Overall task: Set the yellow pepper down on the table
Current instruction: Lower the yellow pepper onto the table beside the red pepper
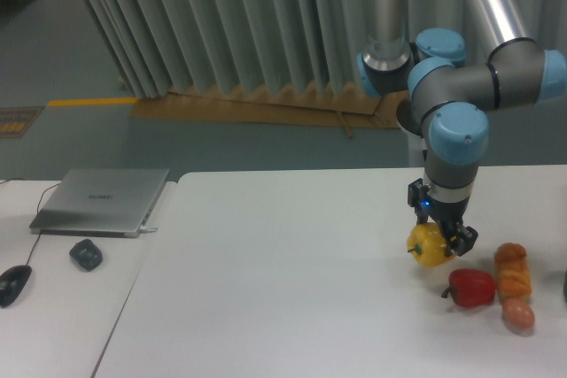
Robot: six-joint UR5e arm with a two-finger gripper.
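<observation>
The yellow pepper (429, 246) is glossy and lobed, with its short dark stem pointing left. It is held between the fingers of my gripper (440, 237), which comes down on it from above and is shut on it. The pepper is held above the white table (283, 289), on the right side. The gripper's body hides the pepper's top right part.
A red bell pepper (471, 287) lies just right of and in front of the yellow one. Beside it are an orange bread-like item (513, 272) and a small orange-pink item (519, 314). A closed laptop (102, 202), a dark object (86, 254) and a mouse (12, 283) sit on the left desk.
</observation>
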